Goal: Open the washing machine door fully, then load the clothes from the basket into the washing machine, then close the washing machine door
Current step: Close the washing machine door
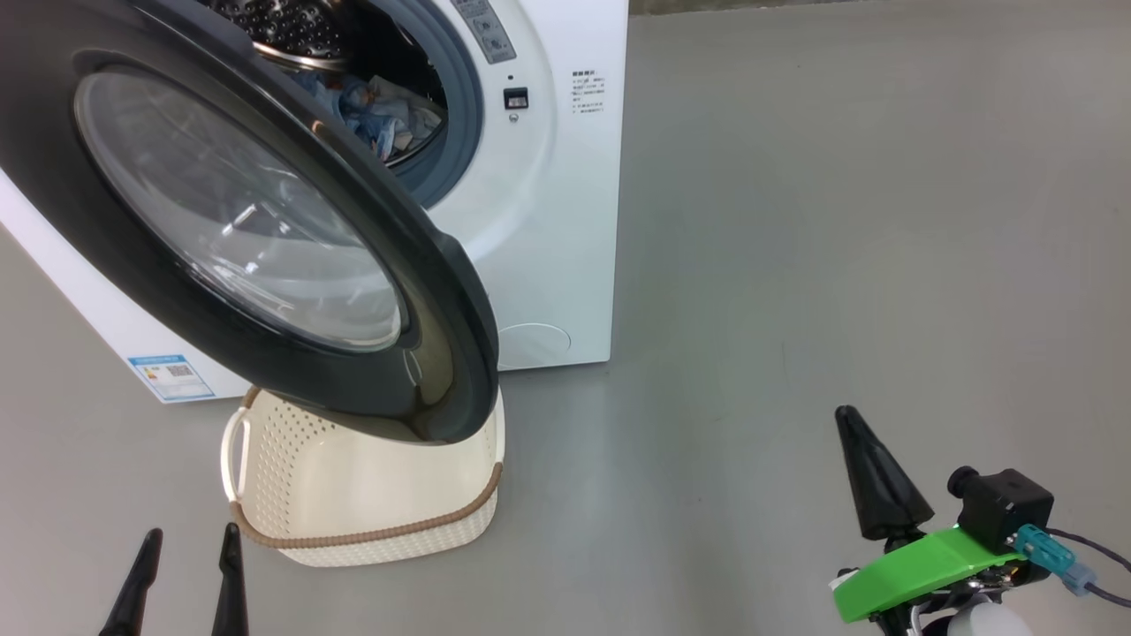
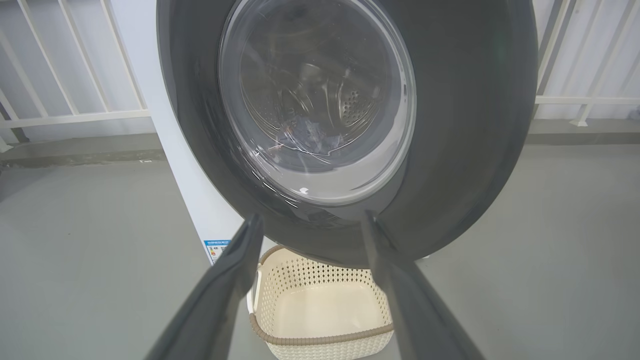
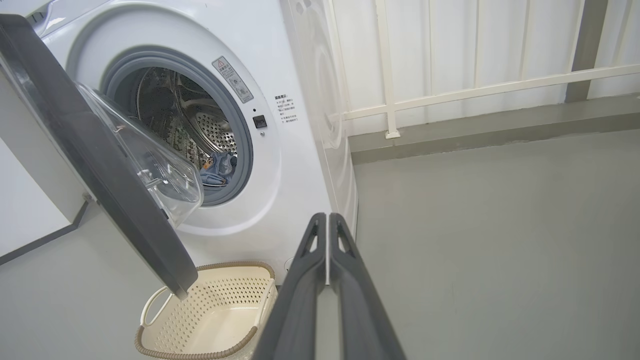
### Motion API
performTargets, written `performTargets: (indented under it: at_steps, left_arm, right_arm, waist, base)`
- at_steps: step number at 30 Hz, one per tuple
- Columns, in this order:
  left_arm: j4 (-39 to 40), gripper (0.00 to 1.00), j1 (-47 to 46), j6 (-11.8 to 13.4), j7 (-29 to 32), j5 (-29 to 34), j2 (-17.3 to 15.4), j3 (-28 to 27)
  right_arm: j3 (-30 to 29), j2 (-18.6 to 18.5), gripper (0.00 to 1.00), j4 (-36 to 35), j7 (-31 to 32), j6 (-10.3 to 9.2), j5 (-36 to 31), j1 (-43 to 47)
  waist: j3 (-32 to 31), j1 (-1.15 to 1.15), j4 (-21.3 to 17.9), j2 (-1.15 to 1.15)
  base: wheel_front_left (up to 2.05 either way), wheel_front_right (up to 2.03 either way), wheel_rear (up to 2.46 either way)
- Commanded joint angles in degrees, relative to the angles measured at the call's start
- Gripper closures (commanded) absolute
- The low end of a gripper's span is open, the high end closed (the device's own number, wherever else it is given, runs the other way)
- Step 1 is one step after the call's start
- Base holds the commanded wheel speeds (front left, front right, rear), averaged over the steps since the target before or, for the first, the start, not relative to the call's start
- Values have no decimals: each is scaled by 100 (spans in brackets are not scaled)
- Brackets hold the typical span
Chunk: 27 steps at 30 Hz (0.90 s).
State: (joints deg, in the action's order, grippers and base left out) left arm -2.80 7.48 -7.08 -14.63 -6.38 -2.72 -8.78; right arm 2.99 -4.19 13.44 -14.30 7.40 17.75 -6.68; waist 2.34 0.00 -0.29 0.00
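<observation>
- Dark and tapered, the two long fingers of the left gripper (image 1: 193, 537) stand apart at the lower left of the head view. They hold nothing and point toward the basket without touching it.
- The large round washing machine door (image 1: 239, 221), a glossy black rim around a bulging clear glass bowl, stands swung out from the opening. Its lower edge hangs over the basket.
- The small cream perforated plastic basket (image 1: 371, 495), with a brown woven-look rim and a white side handle, sits on the floor just before the machine.
- The clothes (image 1: 371, 110), a crumpled bluish heap, lie inside the perforated steel drum (image 1: 283, 31).
- The big white front-loading washing machine (image 1: 548, 221) shows a grey-blue rubber gasket (image 1: 459, 115) around its opening.
- The smooth grey floor (image 1: 839, 221) spreads to the right.
- The right gripper (image 1: 861, 459) has its dark fingers pressed together on nothing, at the lower right, well apart from the machine.
</observation>
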Motion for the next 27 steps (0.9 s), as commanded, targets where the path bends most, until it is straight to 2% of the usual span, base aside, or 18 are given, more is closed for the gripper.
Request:
performTargets:
  at_steps: [1,8,13,21,27]
  left_arm:
    - [111,0,-58,-19,-37,-41,-32,-207]
    - [86,0,-96,-27,-37,-107,-24,-221]
    - [104,0,-157,-31,-37,-108,-20,-181]
    - [49,0,-354,-35,-37,-188,-17,23]
    - [17,0,-460,-37,-37,-206,-17,256]
  right_arm:
    - [115,-18,100,-203,-70,9,-13,-17]
    - [130,34,100,-1065,-70,9,119,-258]
    - [386,50,100,-1868,-70,9,199,-510]
    - [1369,18,100,-2867,93,9,314,-1186]
    - [2342,23,100,-3054,485,9,557,-1570]
  waist:
    - [6,0,3,0]
    - [41,0,19,0]
    - [63,0,60,0]
    - [106,0,321,0]
    - [93,0,756,0]
  base:
    - [0,0,0]
    - [0,0,0]
    - [0,0,0]
    - [0,0,0]
    - [0,0,0]
